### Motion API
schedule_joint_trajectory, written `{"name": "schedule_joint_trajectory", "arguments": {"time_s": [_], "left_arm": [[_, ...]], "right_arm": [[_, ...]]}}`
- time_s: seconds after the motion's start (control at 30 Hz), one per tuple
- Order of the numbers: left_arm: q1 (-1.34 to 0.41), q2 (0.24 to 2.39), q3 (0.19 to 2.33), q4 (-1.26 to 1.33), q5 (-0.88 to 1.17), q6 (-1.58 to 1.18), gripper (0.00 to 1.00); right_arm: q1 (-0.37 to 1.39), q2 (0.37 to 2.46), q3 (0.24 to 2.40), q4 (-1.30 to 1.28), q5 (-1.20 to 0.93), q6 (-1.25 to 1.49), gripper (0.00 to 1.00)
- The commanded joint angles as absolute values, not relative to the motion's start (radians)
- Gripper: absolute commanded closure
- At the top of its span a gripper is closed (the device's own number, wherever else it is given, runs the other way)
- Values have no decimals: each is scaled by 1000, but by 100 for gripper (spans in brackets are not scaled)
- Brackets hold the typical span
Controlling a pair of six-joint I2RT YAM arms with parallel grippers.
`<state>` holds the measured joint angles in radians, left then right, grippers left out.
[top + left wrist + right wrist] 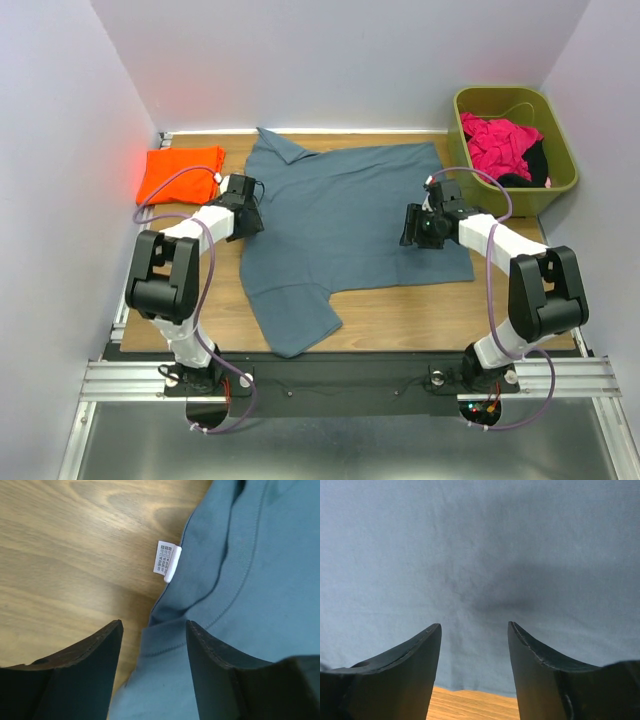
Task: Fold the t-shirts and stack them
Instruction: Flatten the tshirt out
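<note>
The slate blue-grey t-shirt (345, 220) lies spread flat on the wooden table, collar to the left, one sleeve pointing toward the near edge. The orange t-shirt (180, 172) lies folded at the far left. My left gripper (250, 208) is open over the shirt's collar edge; the left wrist view shows the neckband (210, 605) and a white label (167, 560) beyond its fingertips (154, 627). My right gripper (412, 226) is open over the shirt's body, short of the right hem; in the right wrist view (474, 627) cloth (480, 555) fills the frame, with its edge just behind the fingers.
An olive-green bin (558, 185) at the far right holds pink and black clothes (500, 145). White walls close the table on the left, back and right. Bare wood (420, 315) shows in front of the shirt.
</note>
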<state>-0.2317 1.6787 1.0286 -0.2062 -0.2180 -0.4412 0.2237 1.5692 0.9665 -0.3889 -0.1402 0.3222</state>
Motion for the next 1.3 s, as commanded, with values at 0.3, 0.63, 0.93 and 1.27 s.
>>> {"name": "schedule_joint_trajectory", "arguments": {"time_s": [0.3,0.63,0.93,1.27], "left_arm": [[-360,1799,1250,-368,-484,-422,86],[-736,1930,1437,-617,-821,-407,41],[-666,1671,1307,-523,-697,-477,21],[-358,1486,1017,-350,-331,-502,29]], "right_arm": [[227,1559,953,-373,-101,325,36],[227,1551,959,-376,-86,318,36],[227,1548,957,-377,-89,316,36],[227,1532,953,-377,-106,314,36]]}}
